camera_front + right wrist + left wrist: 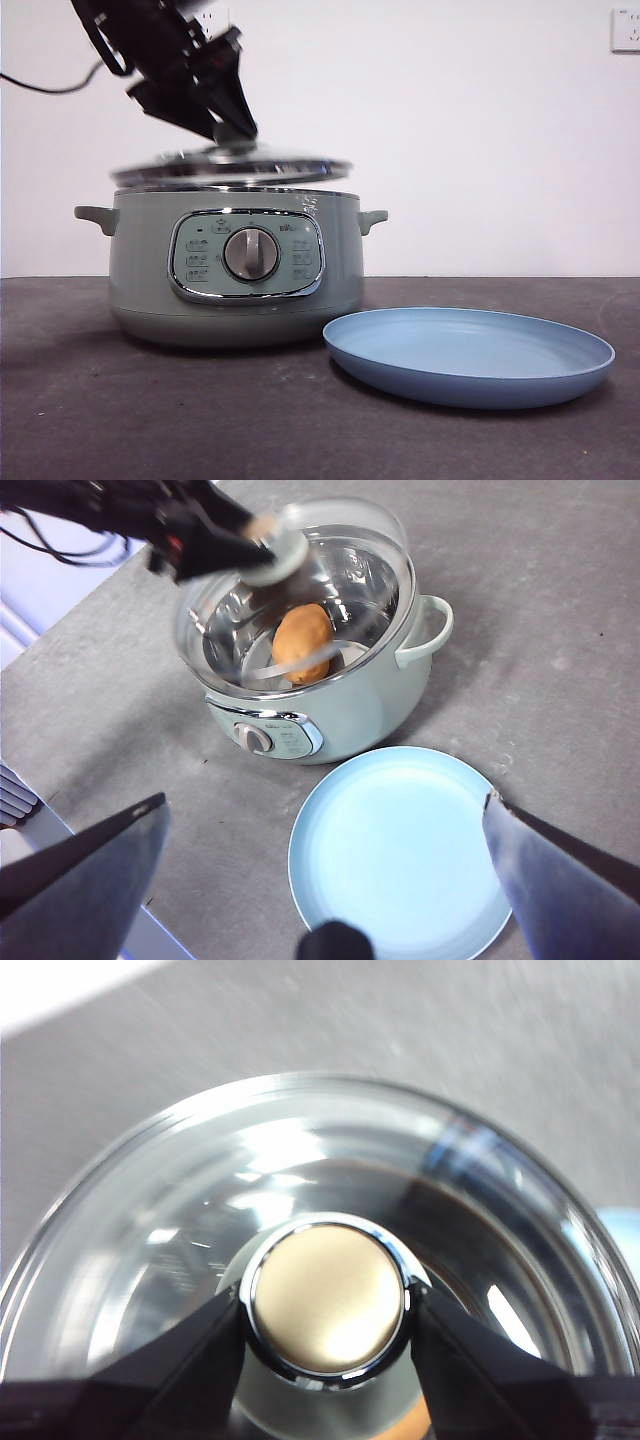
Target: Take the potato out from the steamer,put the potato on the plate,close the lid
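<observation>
The sage-green steamer (235, 265) stands on the dark table, left of the blue plate (470, 355). My left gripper (328, 1312) is shut on the knob (328, 1302) of the glass lid (230, 168), which hangs slightly tilted just above the pot's rim. Seen through the lid in the right wrist view, the golden-brown potato (302, 640) lies inside the steamer (330, 695). My right gripper (325, 830) hovers open high above the plate (400, 850), holding nothing.
A black cable (45, 85) runs in from the left to my left arm. A wall socket (625, 30) sits at the top right. The table's edge (60, 820) lies near the steamer in the right wrist view.
</observation>
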Action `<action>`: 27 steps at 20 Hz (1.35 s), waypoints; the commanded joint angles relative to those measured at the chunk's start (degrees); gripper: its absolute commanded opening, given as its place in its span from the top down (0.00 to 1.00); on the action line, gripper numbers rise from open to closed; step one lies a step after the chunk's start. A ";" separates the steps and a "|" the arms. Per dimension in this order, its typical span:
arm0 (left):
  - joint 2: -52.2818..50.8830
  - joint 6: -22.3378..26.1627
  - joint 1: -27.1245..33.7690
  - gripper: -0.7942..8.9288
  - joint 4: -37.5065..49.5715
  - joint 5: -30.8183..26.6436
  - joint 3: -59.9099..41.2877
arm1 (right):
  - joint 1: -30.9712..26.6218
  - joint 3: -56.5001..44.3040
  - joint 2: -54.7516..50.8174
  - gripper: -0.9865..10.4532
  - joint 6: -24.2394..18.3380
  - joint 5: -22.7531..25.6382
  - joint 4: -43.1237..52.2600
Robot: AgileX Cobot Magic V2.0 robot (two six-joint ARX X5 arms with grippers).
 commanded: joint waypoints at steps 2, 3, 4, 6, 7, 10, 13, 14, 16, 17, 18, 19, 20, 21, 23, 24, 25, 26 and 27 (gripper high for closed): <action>-6.03 -1.01 2.38 0.93 0.63 0.20 0.61 | 0.15 0.09 0.70 0.34 1.77 0.04 1.84; -7.89 -1.01 3.08 0.93 -0.59 -0.20 0.61 | 0.15 0.09 1.27 0.34 2.43 0.02 2.69; -9.79 -1.14 3.76 0.93 -2.03 -1.46 0.61 | 0.24 0.09 2.03 0.34 3.32 -0.04 3.65; -13.97 -1.70 5.18 0.93 -4.96 -3.15 0.61 | 1.88 0.11 4.44 0.34 4.90 0.00 6.58; -16.13 -1.70 5.73 0.93 -6.51 -3.96 0.61 | 3.28 0.11 6.12 0.34 6.16 0.02 8.87; -22.51 -2.34 7.17 0.93 -11.67 -6.08 0.61 | 8.15 1.75 12.94 0.34 8.48 0.35 14.03; -28.30 -2.34 8.22 0.93 -17.46 -9.11 0.61 | 13.66 8.28 22.16 0.34 7.85 4.76 15.54; -30.38 -2.36 8.59 0.93 -19.50 -9.99 0.61 | 15.39 12.02 26.10 0.34 7.54 6.19 15.47; -33.86 -2.54 9.44 0.93 -22.53 -11.43 0.61 | 18.05 19.78 33.55 0.34 7.50 7.58 15.12; -35.34 -2.56 9.77 0.93 -24.00 -12.35 0.61 | 19.26 23.47 36.89 0.34 7.02 8.70 14.56; -37.07 -2.54 10.08 0.93 -25.79 -13.00 0.61 | 20.72 28.00 40.96 0.34 6.23 10.45 13.68; -38.45 -2.54 10.29 0.93 -27.21 -12.98 0.61 | 21.84 31.54 44.15 0.34 5.73 11.74 13.00; -40.04 -2.69 10.51 0.93 -28.63 -13.05 0.61 | 23.10 35.56 47.93 0.34 4.92 13.05 12.48; -41.16 -3.41 10.56 0.93 -29.49 -13.16 0.61 | 24.06 38.49 50.84 0.34 4.50 14.45 12.39; -43.45 -3.83 10.56 0.93 -30.86 -13.31 0.61 | 26.12 43.85 56.87 0.34 3.32 18.49 12.37; -44.63 -4.04 10.56 0.93 -31.32 -13.31 0.61 | 27.10 45.99 59.82 0.34 2.78 20.13 12.41; -45.29 -4.04 10.56 0.93 -31.78 -13.31 0.61 | 27.69 47.25 61.92 0.34 2.62 21.31 12.46; -45.97 -4.07 10.56 0.93 -32.46 -13.73 0.61 | 28.39 48.19 64.24 0.34 2.62 21.92 12.79; -46.51 -4.28 10.56 0.93 -33.05 -14.38 0.61 | 28.98 48.26 65.90 0.34 2.62 23.08 13.33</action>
